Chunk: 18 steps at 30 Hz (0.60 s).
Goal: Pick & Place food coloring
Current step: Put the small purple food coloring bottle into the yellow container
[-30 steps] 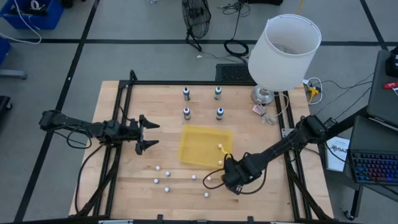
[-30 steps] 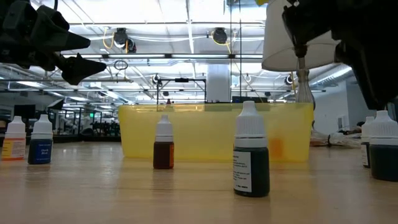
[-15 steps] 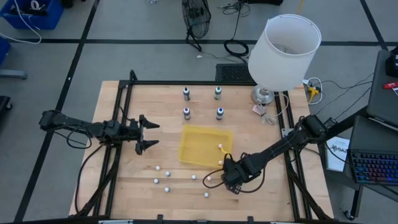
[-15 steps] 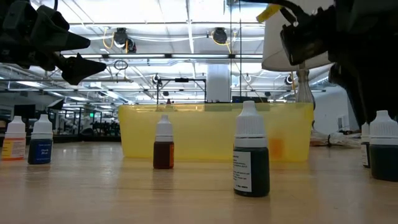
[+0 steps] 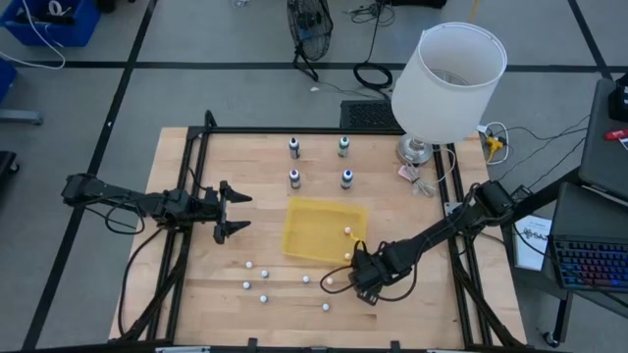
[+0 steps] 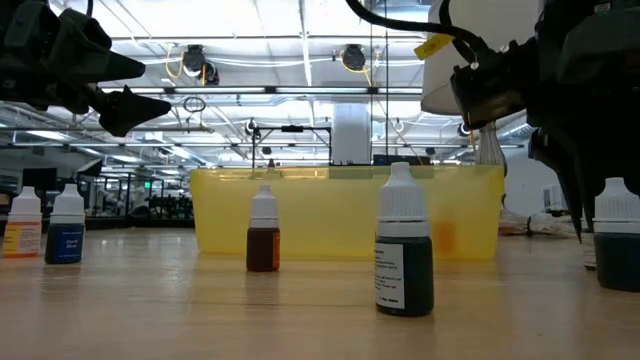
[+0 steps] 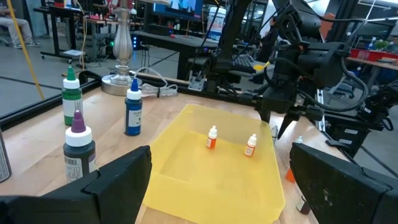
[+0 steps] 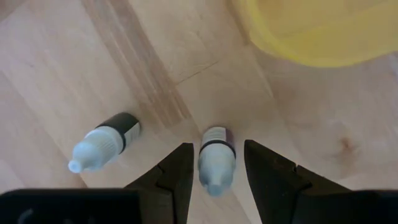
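The food coloring shows as tiny dropper bottles with white caps and dark bodies. Two orange ones [image 7: 212, 137] stand upright in the yellow tray [image 5: 312, 235]. Several more [image 5: 257, 280] stand on the wood near the table's front edge. My right gripper [image 8: 219, 149] points down just in front of the tray, open, with one finger on either side of an upright bottle [image 8: 214, 160] and a small gap on each side. A second bottle [image 8: 102, 146] stands beside it. My left gripper [image 5: 238, 212] waits open and level above the table's left part.
Four larger bottles with coloured caps [image 5: 319, 162] stand at the far middle. A lamp with a white shade [image 5: 446, 74] stands at the far right corner. The tray's near wall [image 8: 311, 43] lies close beyond my right gripper.
My right gripper has come down toward the table, so that its fingers now stand around the bottle. The bottles have stayed where they were.
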### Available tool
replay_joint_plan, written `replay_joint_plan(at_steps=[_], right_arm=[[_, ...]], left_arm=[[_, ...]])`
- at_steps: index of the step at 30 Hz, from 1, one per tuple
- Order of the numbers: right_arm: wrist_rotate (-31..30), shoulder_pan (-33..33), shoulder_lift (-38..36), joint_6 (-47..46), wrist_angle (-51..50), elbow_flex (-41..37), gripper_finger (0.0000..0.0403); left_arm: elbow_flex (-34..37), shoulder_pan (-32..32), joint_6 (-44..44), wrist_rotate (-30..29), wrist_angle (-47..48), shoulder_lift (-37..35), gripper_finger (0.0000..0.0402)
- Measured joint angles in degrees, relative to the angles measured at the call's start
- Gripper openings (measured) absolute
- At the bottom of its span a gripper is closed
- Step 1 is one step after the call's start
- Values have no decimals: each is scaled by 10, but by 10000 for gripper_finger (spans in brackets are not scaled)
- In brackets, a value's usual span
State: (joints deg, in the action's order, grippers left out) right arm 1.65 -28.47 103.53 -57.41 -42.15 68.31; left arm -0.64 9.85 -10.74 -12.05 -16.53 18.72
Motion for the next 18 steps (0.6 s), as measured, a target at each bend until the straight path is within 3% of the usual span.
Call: replay_joint_plan(at_steps=[10, 16, 18], right_arm=[[-5, 0, 0, 1, 0, 0, 127], [-12, 0, 0, 18, 2, 0, 58], [-16, 0, 0, 32, 3, 0, 52]], left_arm=[[0, 0, 0, 0, 0, 0, 379], [0, 0, 0, 0, 0, 0, 379], [0, 0, 0, 0, 0, 0, 379]])
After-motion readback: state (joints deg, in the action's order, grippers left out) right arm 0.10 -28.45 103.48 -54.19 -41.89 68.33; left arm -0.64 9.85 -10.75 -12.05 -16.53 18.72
